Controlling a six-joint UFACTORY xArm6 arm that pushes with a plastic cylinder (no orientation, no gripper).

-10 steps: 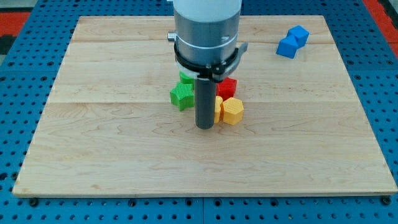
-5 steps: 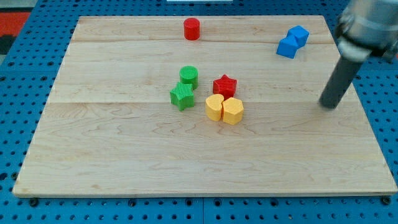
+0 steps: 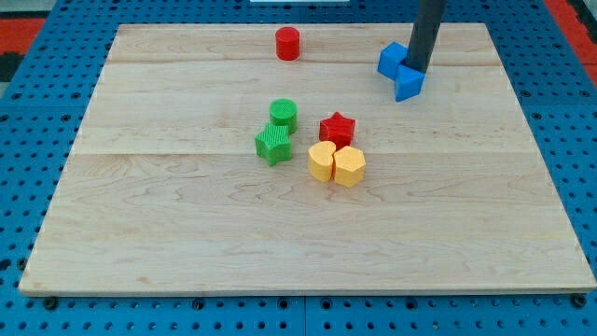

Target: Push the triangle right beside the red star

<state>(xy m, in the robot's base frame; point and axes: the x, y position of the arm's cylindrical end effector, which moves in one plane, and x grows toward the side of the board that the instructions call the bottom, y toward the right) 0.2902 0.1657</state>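
The red star (image 3: 338,128) sits near the board's middle. Two blue blocks lie at the upper right: a blue triangle-like block (image 3: 408,85) and a blue cube (image 3: 392,60) touching it on its upper left. My rod comes down from the view's top, and my tip (image 3: 415,70) stands against the two blue blocks, at the triangle's top edge and the cube's right side. The blue pair is well to the upper right of the red star.
A green cylinder (image 3: 284,114) and a green star-like block (image 3: 272,145) lie left of the red star. Two yellow blocks (image 3: 322,161) (image 3: 350,166) touch each other just below it. A red cylinder (image 3: 287,43) stands near the board's top edge.
My rod went from the board's middle to the right edge, then up to the blue blocks. The blue pair has shifted left and down from its spot near the top right corner.
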